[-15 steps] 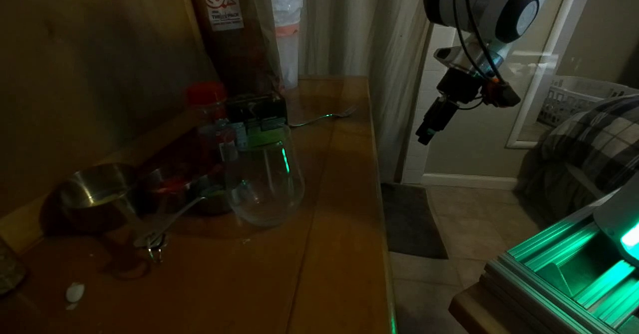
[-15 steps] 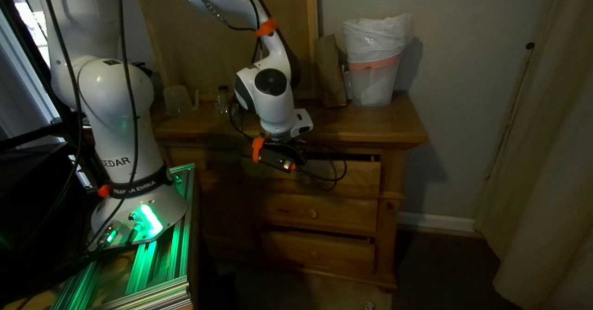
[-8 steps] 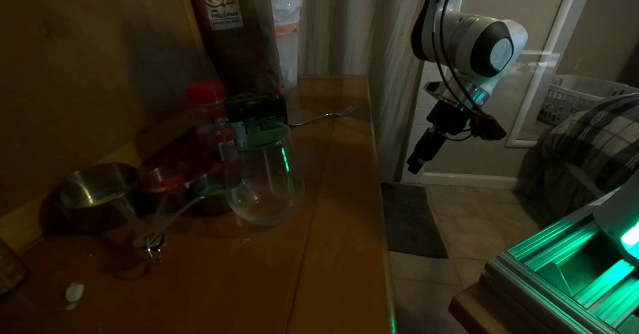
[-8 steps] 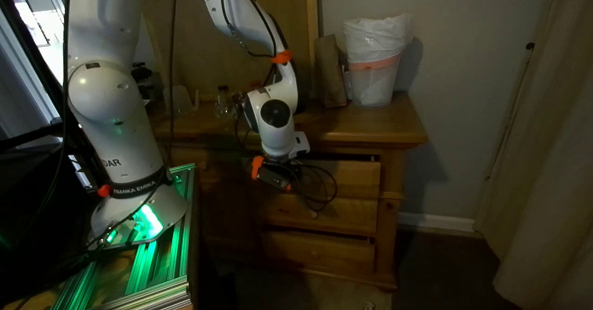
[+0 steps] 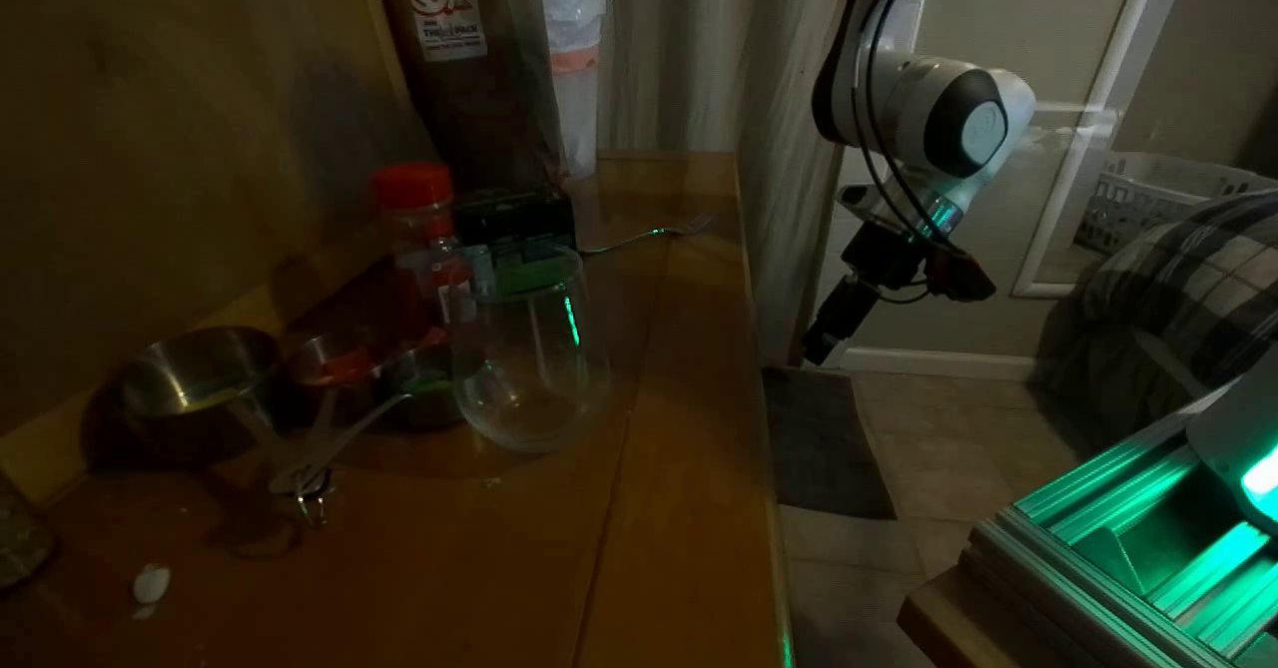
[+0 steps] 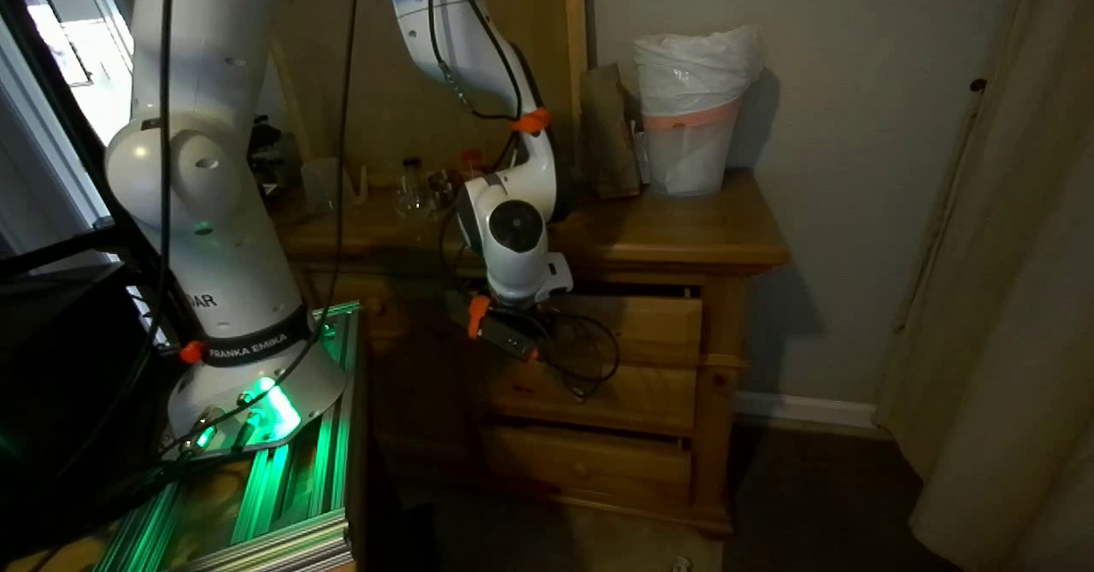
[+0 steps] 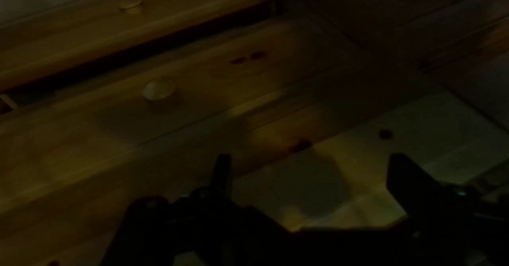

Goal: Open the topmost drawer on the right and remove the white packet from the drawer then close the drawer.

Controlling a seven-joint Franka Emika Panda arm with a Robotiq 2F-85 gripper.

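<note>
– Gripper [image 7: 310,166] is hanging lower than before, jaws standing well apart.
– And the drawer [image 6: 658,330]?
– It's sitting topmost of three in the dresser [image 6: 718,422], front facing outward, long axis running side to side.

In an exterior view, a bin [image 5: 576,114] stands near the far left corner of the dresser [image 5: 689,398], a paper bag [image 5: 474,89] before it, then a box [image 5: 517,219], with a jar [image 5: 411,199] on its left and a fork [image 5: 651,234] on its right. Before the box is a glass [image 5: 529,388]; measuring cups [image 5: 205,398] lie left of it, by the left edge. The gripper [image 5: 815,343] hangs beyond the right edge. In an exterior view, the top drawer [image 6: 658,330] sits under the front edge's right end, above two more drawers [image 6: 641,401].
</note>
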